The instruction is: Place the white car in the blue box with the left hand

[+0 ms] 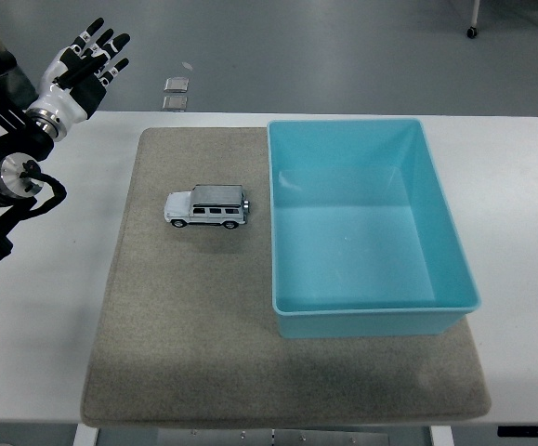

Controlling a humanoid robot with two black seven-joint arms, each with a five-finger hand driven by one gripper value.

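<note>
On mat (203,353): white car (206,207) ungrasped, upright, just left of blue box (371,316). At far-left table corner: left hand (81,67) raised, fingers spread, holding nothing, well apart from car. Box without contents. Remaining, by estimate: reach, grasp, lift, transfer, release.

Mat (194,353) lying on the worktop (45,325), car (206,207) on the mat's left half, box (366,228) on the mat just right of the car, my left hand (78,67) above the worktop's far left corner
</note>
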